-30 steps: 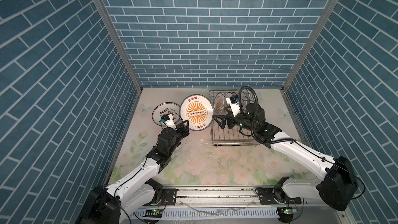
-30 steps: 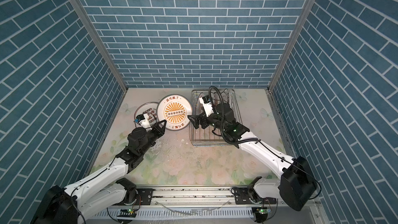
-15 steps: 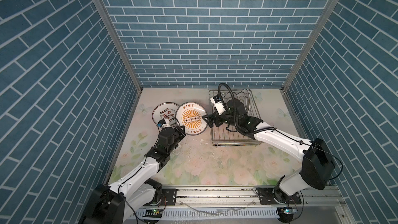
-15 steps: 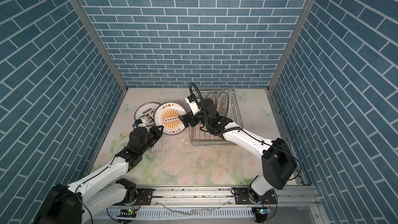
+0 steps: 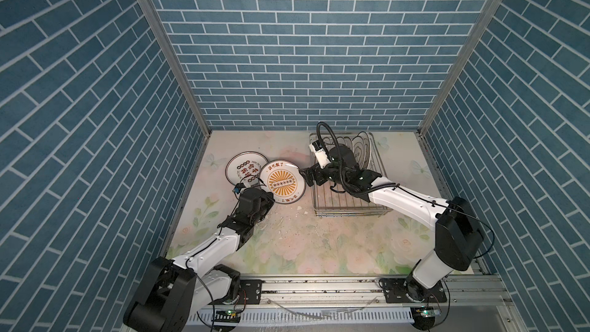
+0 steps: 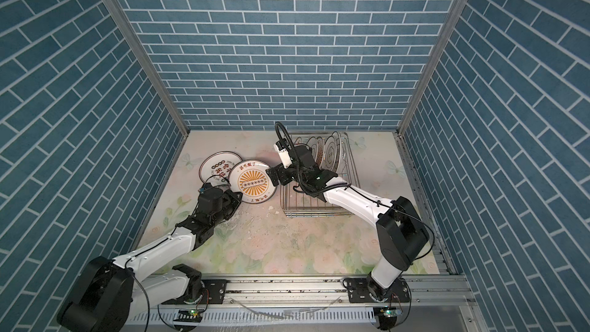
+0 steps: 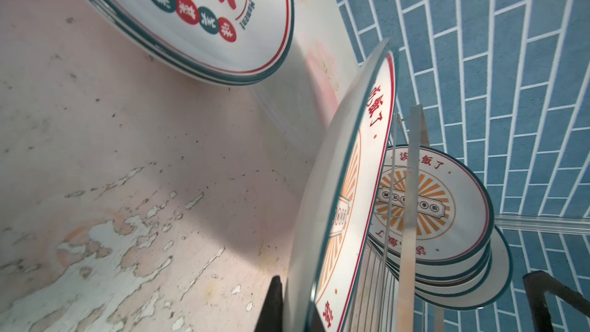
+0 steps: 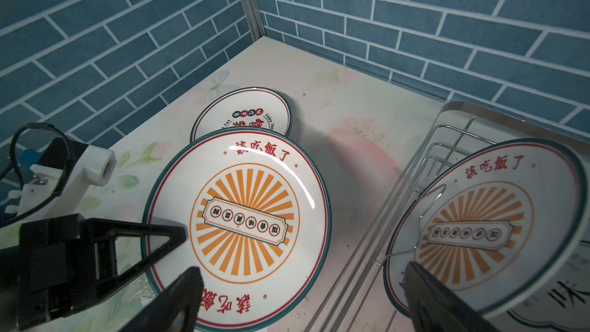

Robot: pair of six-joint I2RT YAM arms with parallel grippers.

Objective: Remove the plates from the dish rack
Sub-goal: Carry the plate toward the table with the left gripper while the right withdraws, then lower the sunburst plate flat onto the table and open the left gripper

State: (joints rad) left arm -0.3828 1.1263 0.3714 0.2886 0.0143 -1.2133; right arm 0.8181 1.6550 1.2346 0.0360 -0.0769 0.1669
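Left wrist view finds the left gripper (image 7: 293, 311) clamped on the rim of a sunburst plate (image 7: 338, 202), which is held tilted, edge toward the lens. In both top views this plate (image 5: 282, 183) (image 6: 253, 183) hangs between the dish rack (image 5: 348, 212) and a stack of plates (image 5: 244, 167) lying flat on the table (image 5: 287, 244) near the back-left corner. Its far edge overlaps the near edge of the stack. Whether its low edge touches the table cannot be told. The right gripper (image 5: 308, 180) sits just beside the plate's rack-side rim, jaws wide apart and holding nothing, as the right wrist view confirms (image 8: 301, 282). Judged step: the plate is clear of the rack and being lowered to the table between the stack and the rack. The next move calls for levelling it, lowering it onto the table beside the stack and only then releasing. The right arm appears free to turn to the rack, where several upright plates (image 5: 360, 151) stand at the back. The front one (image 8: 472, 228) is another sunburst, partly behind a wire prong (image 8: 427, 215). Obstructions noted: the open right gripper close to the carried plate's rim, the rack's near corner, and the right arm's cable (image 5: 329, 135) looping over the racked plates. White chips (image 5: 300, 207) lie on the table beside the rack.
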